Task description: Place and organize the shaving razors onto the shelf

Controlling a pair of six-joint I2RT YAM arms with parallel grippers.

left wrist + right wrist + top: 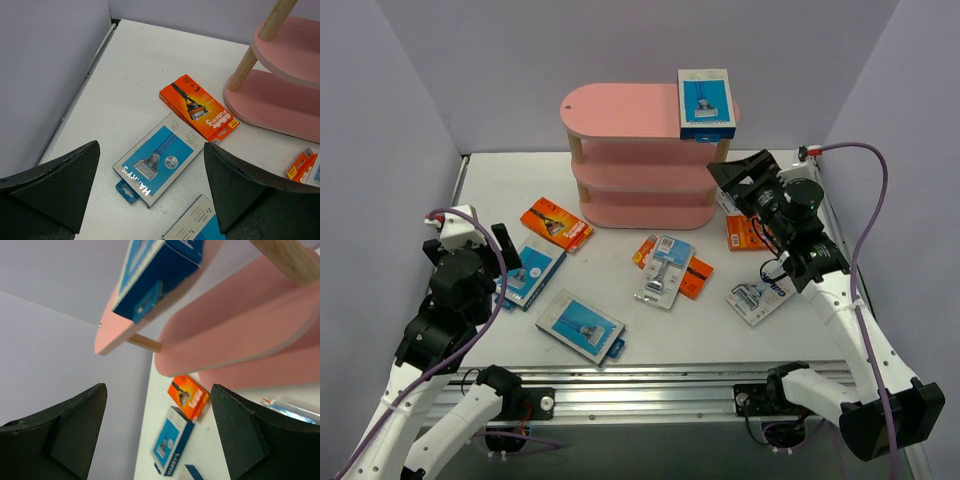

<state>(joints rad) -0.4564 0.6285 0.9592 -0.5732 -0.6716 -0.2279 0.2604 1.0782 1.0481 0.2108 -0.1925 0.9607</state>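
Blue-and-white razor box point(705, 100) on the top board of the pink shelf point(620, 110), right end, apparently overhanging the edge; left gripper point(151, 147) and right gripper point(159, 387) both spread wide, empty.

This is a robotics lab test cell, not a lived-in room: a white table point(500, 190) is boxed in on three sides by plain pale lilac panels point(410, 80). Two black-and-white robot arms, the left arm point(450, 290) and the right arm point(820, 265), are mounted on a bare aluminium rail point(650, 385) at the table's near edge, with purple cables point(861, 146) trailing from them. The pink shelf point(620, 110) and the retail razor packs point(580, 327) scattered flat on the tabletop look like staged props.
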